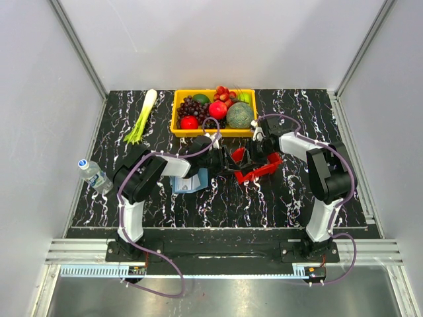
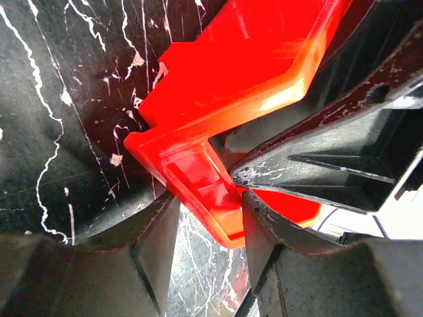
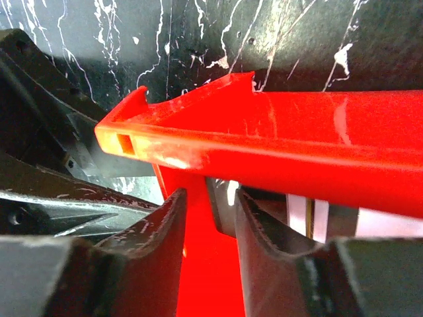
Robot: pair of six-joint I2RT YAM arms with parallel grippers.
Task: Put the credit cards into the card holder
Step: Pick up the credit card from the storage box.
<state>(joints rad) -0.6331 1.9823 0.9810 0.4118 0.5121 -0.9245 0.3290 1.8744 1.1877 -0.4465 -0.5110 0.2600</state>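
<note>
The left fingers point(image 2: 149, 261) hold a corner of the red tray point(image 2: 244, 72); the right fingers point(image 3: 268, 264) stand narrow on both sides of its wall, grip I cannot tell. Pale credit cards point(image 3: 299, 214) show just right of them, partly hidden by the rim. The card holder point(image 1: 193, 183) lies further left on the surface point(image 1: 277, 198), apart from both

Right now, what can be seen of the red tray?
The red tray is glossy, slightly translucent moulded plastic, open-topped, with low walls and a notched rim. It looks tipped up at mid-table, between both arms. The left pincer clamps one corner wall; the right pincer straddles another wall, grip unclear. Edges of pale cards show just below its rim.
</note>
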